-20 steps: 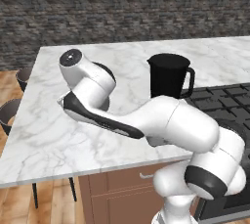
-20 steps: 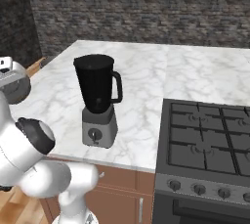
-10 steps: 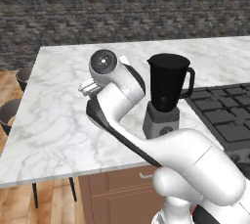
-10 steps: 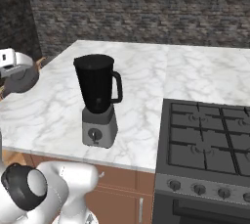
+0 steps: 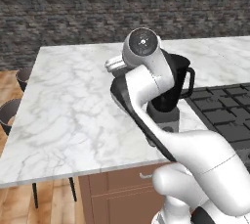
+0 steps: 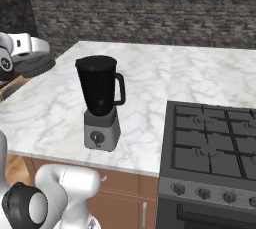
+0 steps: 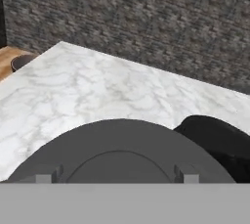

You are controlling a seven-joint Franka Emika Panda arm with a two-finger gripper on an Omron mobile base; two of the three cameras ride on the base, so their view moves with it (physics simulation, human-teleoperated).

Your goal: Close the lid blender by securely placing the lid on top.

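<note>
Gripper (image 7: pixel 117 178) clamps the lid (image 7: pixel 119 149) flat, disc level for seating. Blender (image 7: pixel 219 145) jar mouth sits just ahead-right of the hand, uncovered.

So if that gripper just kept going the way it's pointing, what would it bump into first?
Probably the brick wall beyond the counter. The gripper, carrying the lid, looks level over the marble, though depth is unclear.

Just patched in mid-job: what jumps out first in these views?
The black-jarred blender stands open-topped near the marble counter's front edge, left of the stove. The dark grey lid sits in the tool, carried above the counter, with the jar's rim just to its right in the hand view.
</note>
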